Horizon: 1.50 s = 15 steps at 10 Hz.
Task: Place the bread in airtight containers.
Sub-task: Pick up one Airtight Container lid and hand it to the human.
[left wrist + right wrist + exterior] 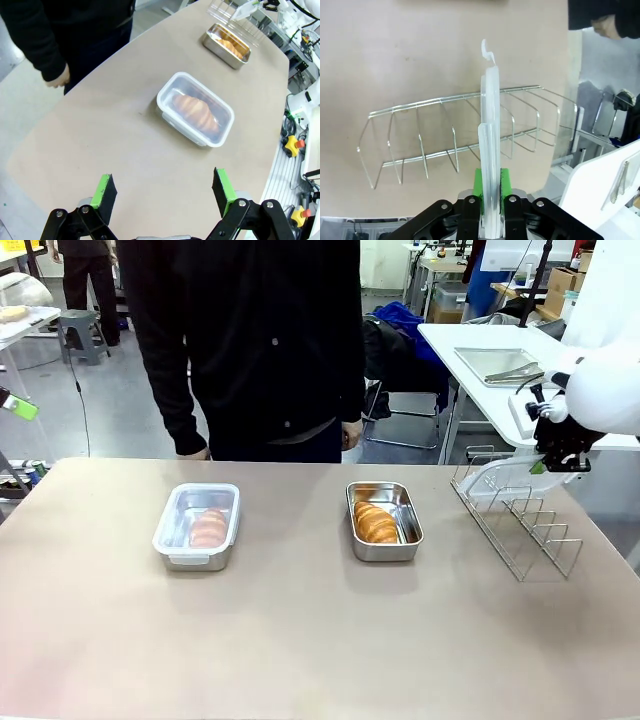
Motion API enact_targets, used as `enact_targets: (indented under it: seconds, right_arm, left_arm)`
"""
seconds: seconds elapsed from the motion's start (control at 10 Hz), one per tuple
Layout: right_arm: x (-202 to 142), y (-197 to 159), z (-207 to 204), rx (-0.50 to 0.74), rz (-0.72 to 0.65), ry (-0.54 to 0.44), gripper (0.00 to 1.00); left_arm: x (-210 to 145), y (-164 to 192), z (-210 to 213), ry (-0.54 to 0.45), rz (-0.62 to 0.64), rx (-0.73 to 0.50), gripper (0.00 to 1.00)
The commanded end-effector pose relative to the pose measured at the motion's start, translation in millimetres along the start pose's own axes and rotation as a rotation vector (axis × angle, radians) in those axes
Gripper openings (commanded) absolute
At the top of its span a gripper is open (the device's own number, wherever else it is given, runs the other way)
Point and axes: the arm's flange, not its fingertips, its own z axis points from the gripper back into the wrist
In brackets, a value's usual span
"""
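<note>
Front view: you look from the robot's side across the table (300, 640) at the person (250, 340) standing at the far edge, from a little above.
Left wrist view: you look down from high over the table's left end, past the left gripper (165, 192), toward the far right.
Right wrist view: you sit close above the wire rack (460, 145), facing almost straight down.
Shared: the lidded container (197, 525) (196, 109) and open container (384, 520) (227, 45) appear in front and left wrist views; the rack (515, 515) in front and right wrist views.
</note>
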Motion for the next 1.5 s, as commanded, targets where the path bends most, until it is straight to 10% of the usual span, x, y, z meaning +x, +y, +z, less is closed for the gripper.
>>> enact_targets:
  seconds: [0.0, 0.6, 1.4]
  right_arm:
    - [9, -8, 56, -0.024, -0.021, 0.029, 0.09]
    - [36, 2, 208, -0.143, 0.127, -0.151, 0.04]
    - [96, -7, 118, -0.406, 0.317, -0.35, 0.0]
  left_arm:
    - [1, -3, 0, 0.009, -0.01, -0.001, 1.0]
    - [1, -3, 0, 0.009, -0.01, -0.001, 1.0]
    - [1, -3, 0, 0.009, -0.01, -0.001, 1.0]
